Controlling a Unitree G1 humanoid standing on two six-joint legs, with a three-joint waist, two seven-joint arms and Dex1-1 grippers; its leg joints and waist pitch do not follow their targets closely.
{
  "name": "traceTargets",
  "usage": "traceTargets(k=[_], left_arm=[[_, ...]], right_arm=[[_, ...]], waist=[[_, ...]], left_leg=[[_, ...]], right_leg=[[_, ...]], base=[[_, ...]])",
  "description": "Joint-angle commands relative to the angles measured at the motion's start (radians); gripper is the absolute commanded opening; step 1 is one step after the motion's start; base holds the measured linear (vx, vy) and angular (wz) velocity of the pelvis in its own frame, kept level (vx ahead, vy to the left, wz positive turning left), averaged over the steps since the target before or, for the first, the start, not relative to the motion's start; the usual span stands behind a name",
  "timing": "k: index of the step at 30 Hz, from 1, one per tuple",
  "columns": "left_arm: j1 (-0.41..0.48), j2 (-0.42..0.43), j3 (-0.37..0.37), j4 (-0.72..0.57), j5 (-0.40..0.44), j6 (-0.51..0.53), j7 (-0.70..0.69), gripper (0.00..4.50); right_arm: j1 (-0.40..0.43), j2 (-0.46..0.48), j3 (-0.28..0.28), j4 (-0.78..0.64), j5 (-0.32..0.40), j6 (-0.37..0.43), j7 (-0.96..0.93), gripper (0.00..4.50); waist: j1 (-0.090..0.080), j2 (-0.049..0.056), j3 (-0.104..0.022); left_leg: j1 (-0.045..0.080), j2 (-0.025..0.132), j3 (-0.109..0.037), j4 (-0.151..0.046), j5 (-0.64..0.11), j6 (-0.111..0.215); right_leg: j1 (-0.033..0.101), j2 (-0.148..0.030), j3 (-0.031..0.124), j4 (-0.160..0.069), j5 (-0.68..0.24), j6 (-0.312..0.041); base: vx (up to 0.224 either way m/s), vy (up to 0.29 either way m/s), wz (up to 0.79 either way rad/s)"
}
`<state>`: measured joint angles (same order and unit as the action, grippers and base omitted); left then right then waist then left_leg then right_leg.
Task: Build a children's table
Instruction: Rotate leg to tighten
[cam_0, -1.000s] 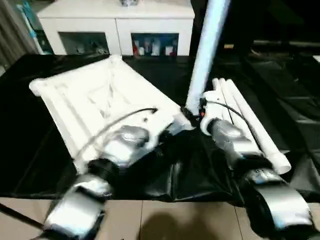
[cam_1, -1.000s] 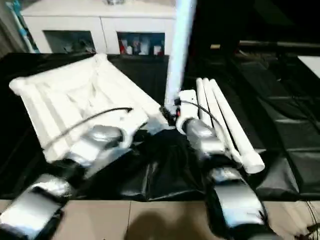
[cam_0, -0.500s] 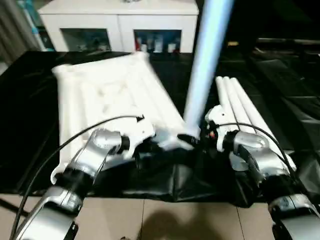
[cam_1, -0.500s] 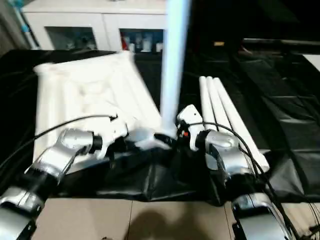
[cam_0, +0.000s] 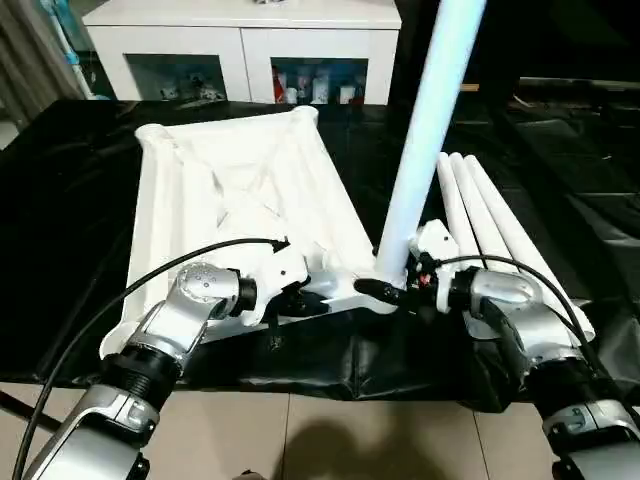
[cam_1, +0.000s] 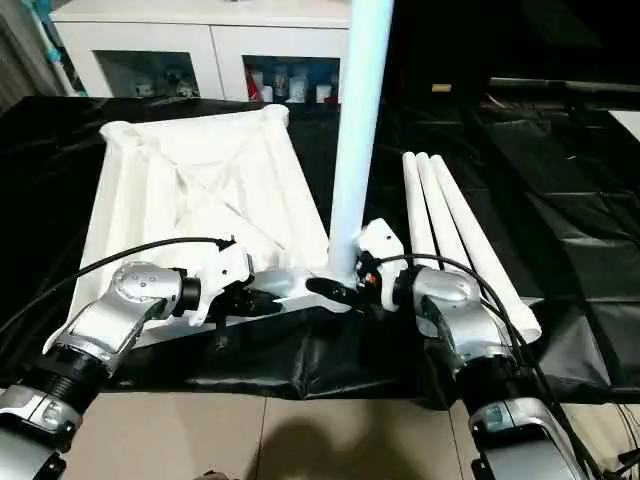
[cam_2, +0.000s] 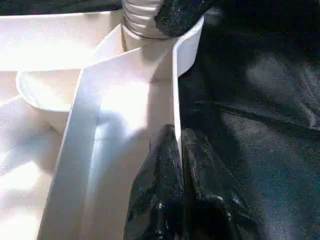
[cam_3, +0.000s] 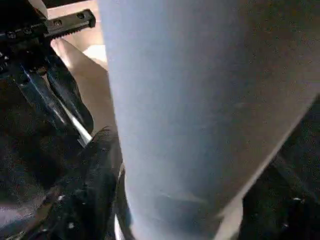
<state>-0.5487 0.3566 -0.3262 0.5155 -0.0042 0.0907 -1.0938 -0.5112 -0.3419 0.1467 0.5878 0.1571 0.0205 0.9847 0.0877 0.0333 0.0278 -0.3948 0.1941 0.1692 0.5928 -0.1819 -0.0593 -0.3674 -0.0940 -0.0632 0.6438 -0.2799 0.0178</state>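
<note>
Left eye view: leg (cam_0: 425, 130) upright in tabletop (cam_0: 230, 200) corner, right gripper (cam_0: 385, 292) clasping its base. Left wrist view: left gripper (cam_2: 177, 150) pinches tabletop's rim.

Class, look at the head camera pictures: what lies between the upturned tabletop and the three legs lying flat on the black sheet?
In the left eye view, the upright leg rises between the tabletop and the three loose legs, standing at the tabletop's near corner.

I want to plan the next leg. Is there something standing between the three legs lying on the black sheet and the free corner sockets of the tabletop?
The upright leg stands between them. The three loose legs lie beside the tabletop, and farther back only bare black sheet separates them. The upright leg and right gripper crowd just the near corner.
</note>
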Motion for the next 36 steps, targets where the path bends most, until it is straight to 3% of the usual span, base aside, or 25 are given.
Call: traceTargets(k=[1,11,16,19,21,23,24,25,26,28,32,36], left_arm=[[0.016,-0.006,0.010,-0.001,-0.018,-0.020,-0.004,0.00],[0.015,0.003,0.014,0.009,-0.009,-0.026,0.000,0.00],[0.012,-0.013,0.033,0.030,-0.005,-0.004,0.058,0.00],[-0.010,-0.051,0.048,0.070,0.017,0.033,0.161,0.00],[-0.028,-0.075,0.050,0.092,0.032,0.063,0.217,0.00],[-0.037,-0.086,0.051,0.103,0.039,0.078,0.242,0.00],[-0.067,-0.120,0.065,0.142,0.048,0.117,0.323,0.00],[-0.094,-0.145,0.078,0.175,0.057,0.148,0.393,0.00],[-0.131,-0.179,0.094,0.221,0.069,0.190,0.491,0.00],[-0.152,-0.196,0.100,0.246,0.076,0.208,0.538,0.00],[-0.215,-0.253,0.114,0.318,0.083,0.210,0.645,0.00],[-0.228,-0.269,0.118,0.332,0.090,0.201,0.653,0.00]], right_arm=[[0.009,-0.007,0.005,-0.026,-0.011,0.010,0.016,2.85],[0.021,-0.009,0.017,-0.004,-0.022,0.003,0.006,2.67],[0.022,0.043,-0.039,0.048,0.012,0.045,-0.078,2.67],[0.007,0.098,-0.083,0.116,0.015,0.070,-0.223,2.67],[-0.003,0.131,-0.093,0.155,0.002,0.073,-0.307,2.67],[-0.009,0.145,-0.095,0.170,-0.005,0.071,-0.342,2.67],[-0.030,0.178,-0.097,0.211,-0.021,0.073,-0.429,2.67],[-0.052,0.203,-0.099,0.245,-0.035,0.075,-0.502,2.67],[-0.081,0.238,-0.101,0.293,-0.054,0.077,-0.602,2.67],[-0.101,0.256,-0.101,0.320,-0.067,0.081,-0.663,2.67],[-0.203,0.346,-0.171,0.428,-0.031,0.089,-0.854,2.66],[-0.264,0.382,-0.204,0.480,-0.012,0.074,-0.895,2.66]], waist=[[-0.001,-0.021,-0.055],[0.000,-0.021,-0.059],[-0.002,-0.018,-0.057],[-0.008,-0.013,-0.051],[-0.008,-0.013,-0.047],[-0.010,-0.009,-0.045],[-0.011,-0.011,-0.045],[-0.014,-0.006,-0.043],[-0.018,-0.006,-0.041],[-0.022,-0.008,-0.041],[-0.018,-0.013,-0.042],[-0.013,-0.015,-0.046]], left_leg=[[0.016,0.032,-0.002,-0.047,0.005,0.159],[0.016,0.030,-0.003,-0.042,0.022,0.167],[0.016,0.031,-0.003,-0.044,0.013,0.162],[0.022,0.034,-0.003,-0.053,-0.044,0.127],[0.028,0.036,-0.004,-0.064,-0.125,0.077],[0.027,0.037,-0.004,-0.069,-0.147,0.051],[0.028,0.036,-0.004,-0.070,-0.156,0.041],[0.028,0.035,-0.004,-0.072,-0.162,0.034],[0.033,0.034,-0.005,-0.079,-0.193,0.003],[0.037,0.032,-0.005,-0.079,-0.214,-0.017],[0.030,0.029,-0.004,-0.078,-0.206,-0.002],[0.025,0.029,-0.003,-0.073,-0.149,0.021]], right_leg=[[0.045,-0.045,0.036,-0.055,0.308,-0.285],[0.046,-0.042,0.035,-0.049,0.340,-0.290],[0.044,-0.044,0.035,-0.050,0.318,-0.296],[0.039,-0.047,0.037,-0.060,0.212,-0.297],[0.041,-0.051,0.038,-0.075,0.079,-0.285],[0.039,-0.050,0.042,-0.077,0.042,-0.269],[0.037,-0.049,0.043,-0.079,0.040,-0.262],[0.034,-0.048,0.044,-0.080,0.033,-0.259],[0.030,-0.048,0.045,-0.083,-0.020,-0.256],[0.028,-0.049,0.047,-0.089,-0.057,-0.256],[0.028,-0.051,0.053,-0.094,-0.052,-0.233],[0.031,-0.049,0.051,-0.084,0.067,-0.237]], base=[[0.000,0.000,0.00],[0.000,0.000,0.00],[0.000,0.000,0.00],[0.000,0.000,0.00],[0.000,0.000,0.00],[0.000,0.000,0.00],[0.000,0.000,0.00],[0.000,0.000,0.00],[0.000,0.000,0.00],[0.000,0.000,0.00],[0.000,0.000,0.00],[0.000,0.000,0.00]])
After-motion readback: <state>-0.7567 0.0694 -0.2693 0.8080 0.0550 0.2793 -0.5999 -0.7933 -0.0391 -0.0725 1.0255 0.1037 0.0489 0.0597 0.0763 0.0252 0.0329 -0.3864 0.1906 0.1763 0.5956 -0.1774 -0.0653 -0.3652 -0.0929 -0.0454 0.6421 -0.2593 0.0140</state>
